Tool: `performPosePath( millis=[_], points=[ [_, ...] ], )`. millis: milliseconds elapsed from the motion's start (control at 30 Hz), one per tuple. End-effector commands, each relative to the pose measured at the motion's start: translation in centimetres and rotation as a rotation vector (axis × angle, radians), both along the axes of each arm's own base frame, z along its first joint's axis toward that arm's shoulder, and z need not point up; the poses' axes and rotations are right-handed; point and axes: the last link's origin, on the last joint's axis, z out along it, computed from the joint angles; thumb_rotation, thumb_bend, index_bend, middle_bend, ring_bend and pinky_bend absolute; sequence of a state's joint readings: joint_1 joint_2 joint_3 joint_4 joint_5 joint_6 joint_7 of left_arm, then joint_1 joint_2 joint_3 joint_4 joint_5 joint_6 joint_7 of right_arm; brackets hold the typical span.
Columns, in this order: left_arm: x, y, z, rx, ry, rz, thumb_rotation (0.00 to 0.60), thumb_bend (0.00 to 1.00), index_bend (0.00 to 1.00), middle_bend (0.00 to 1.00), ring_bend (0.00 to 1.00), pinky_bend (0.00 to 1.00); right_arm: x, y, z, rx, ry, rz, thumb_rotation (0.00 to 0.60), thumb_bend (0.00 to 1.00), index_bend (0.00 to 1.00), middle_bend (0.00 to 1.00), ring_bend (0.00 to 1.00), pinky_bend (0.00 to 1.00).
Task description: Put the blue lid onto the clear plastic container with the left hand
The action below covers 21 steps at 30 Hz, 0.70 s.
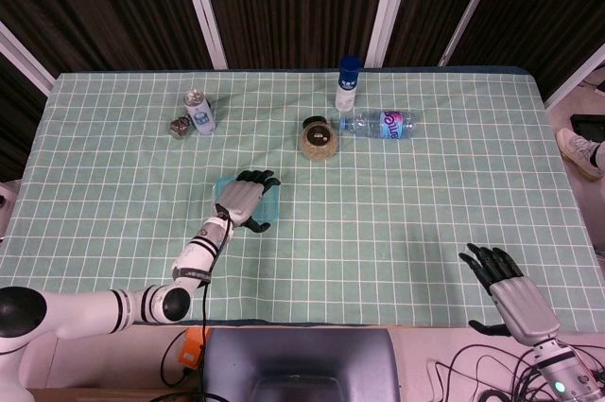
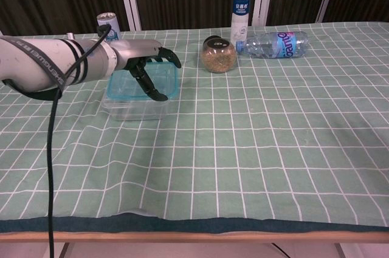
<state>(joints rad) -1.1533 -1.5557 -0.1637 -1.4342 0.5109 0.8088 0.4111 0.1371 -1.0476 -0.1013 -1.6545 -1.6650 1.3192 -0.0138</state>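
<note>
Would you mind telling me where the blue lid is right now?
The blue lid sits over the clear container, left of centre in the chest view, held by the left hand, in front of the can.
</note>
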Motion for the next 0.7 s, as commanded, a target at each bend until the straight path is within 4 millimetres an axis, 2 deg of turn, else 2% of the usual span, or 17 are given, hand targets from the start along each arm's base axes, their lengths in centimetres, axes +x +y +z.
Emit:
performPosePath(
  millis=[33,700],
  points=[
    [0.9,0.0,-0.3,0.002,0.003,0.010,0.600,0.28,0.16,0.39,0.71,0.88,0.0,0.0,0.1,0.001,-0.002,0.002,0.600,0.22,0.00,0.00,0.00,0.00],
    [-0.4,0.3,0.5,-0.059,0.035,0.027,0.600,0.28,0.14,0.38,0.70,0.87,0.0,0.2,0.2,-0.012,0.001,0.003,0.600,0.22,0.00,0.00,0.00,0.00]
  ],
)
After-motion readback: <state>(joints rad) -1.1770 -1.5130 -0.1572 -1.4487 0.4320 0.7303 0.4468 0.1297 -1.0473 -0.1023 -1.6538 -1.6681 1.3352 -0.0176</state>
